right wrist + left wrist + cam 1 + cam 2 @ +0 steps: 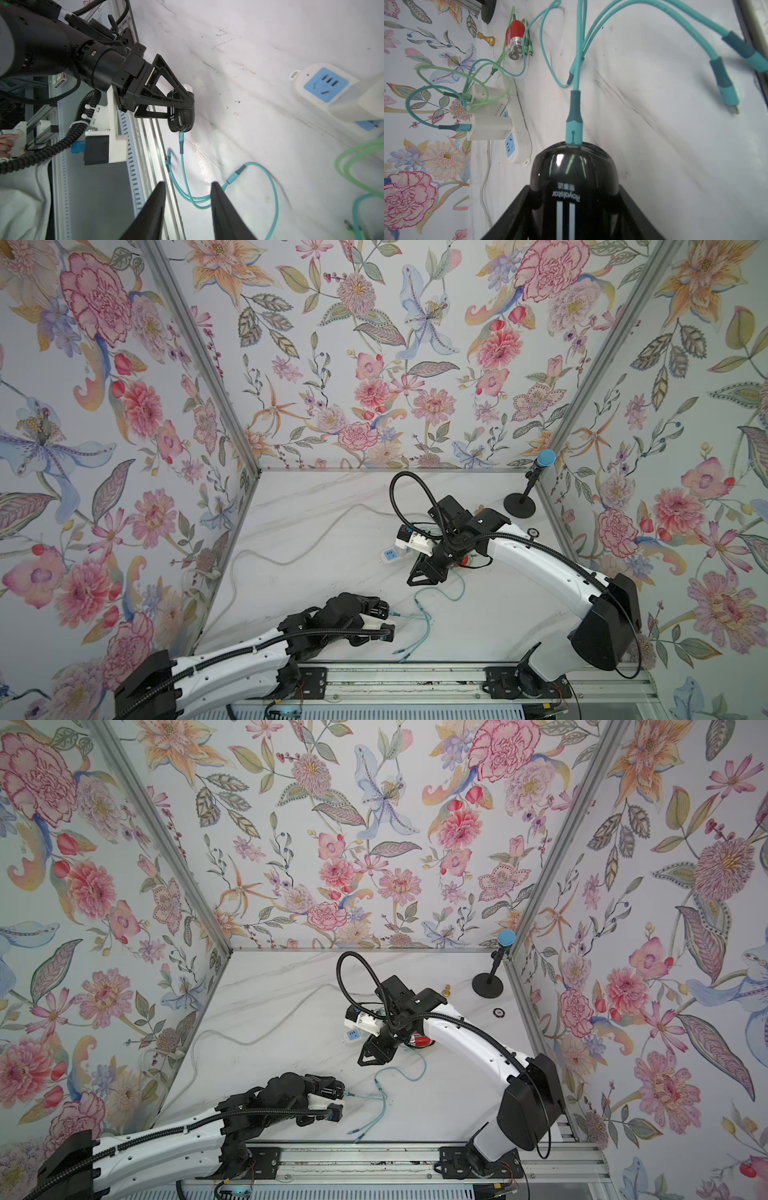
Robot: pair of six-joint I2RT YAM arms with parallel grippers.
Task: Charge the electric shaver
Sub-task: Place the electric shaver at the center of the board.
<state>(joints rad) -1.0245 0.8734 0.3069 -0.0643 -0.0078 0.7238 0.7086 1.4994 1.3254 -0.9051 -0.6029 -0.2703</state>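
Left fingers [179, 97] pinch the shaver [574, 172]; teal plug [574, 124] seated just beyond them. Right fingers [226, 212] spread, empty. Likely only release left.

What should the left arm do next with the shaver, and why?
Probably lower the black shaver to the table and open the left gripper. The teal connector is seated in the shaver's end, a teal plug sits in the white adapter on the power strip, and the right gripper is open and empty.
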